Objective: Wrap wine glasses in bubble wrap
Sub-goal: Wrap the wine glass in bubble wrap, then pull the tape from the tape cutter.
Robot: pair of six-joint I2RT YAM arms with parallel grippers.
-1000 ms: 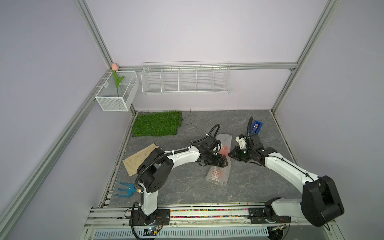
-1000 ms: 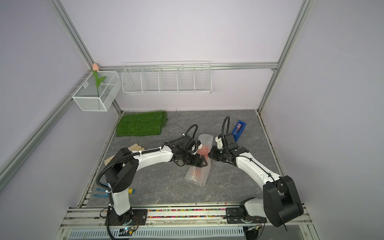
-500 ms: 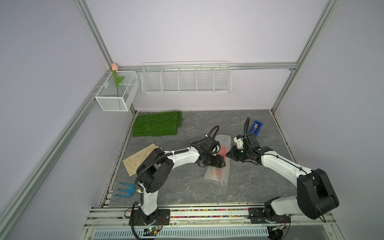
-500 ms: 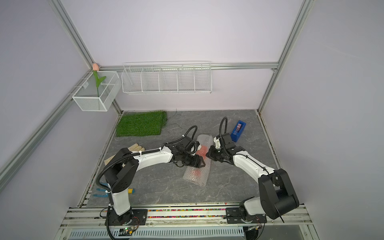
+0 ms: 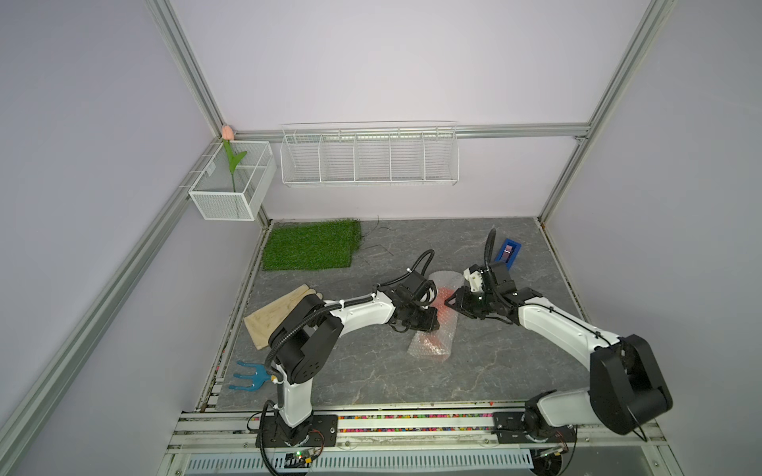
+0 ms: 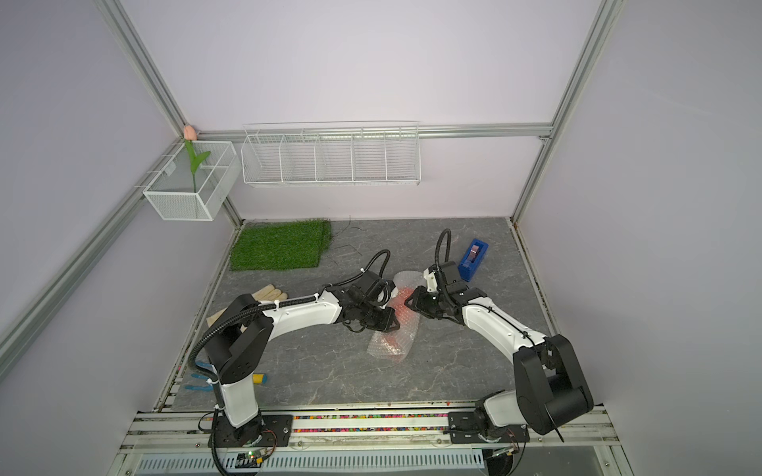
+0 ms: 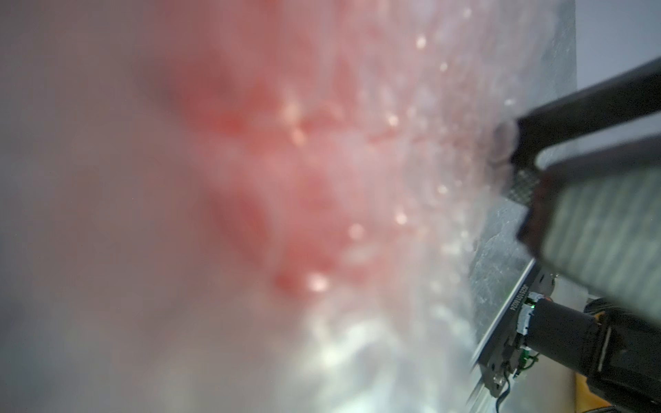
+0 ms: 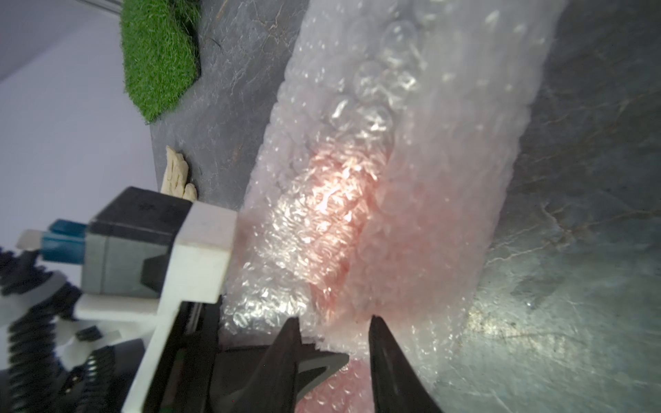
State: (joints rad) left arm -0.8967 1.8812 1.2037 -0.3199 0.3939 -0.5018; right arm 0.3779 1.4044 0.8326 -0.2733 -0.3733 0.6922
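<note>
While I watch both top views, I count one goblet (image 5: 443, 300), a red-orange shape inside one roll of bubble wrap (image 5: 431, 348); the roll lies on the grey tabletop (image 5: 371, 383) between the two arms. Around it I count one grass mat (image 5: 311, 245), one beige glove (image 5: 272, 321), one blue hand rake (image 5: 247, 375), one blue tape dispenser (image 5: 508, 251), two white wire baskets (image 5: 369, 158) on the walls, and one tulip (image 5: 228, 134).

My left arm lies low and stretched out, its forearm level; the left pincer (image 5: 429, 325) presses against the roll's side. Its wrist view is mostly a blur of wrap (image 7: 393, 321) close to the lens, so I cannot tell whether that pincer is clenched. My right arm slopes down from a raised elbow; the right pincer (image 8: 334, 332) meets the roll from the opposite side, released, jaws apart, with the wrap's edge (image 8: 411, 107) between them and the goblet's red (image 8: 339, 214) glowing through.
</note>
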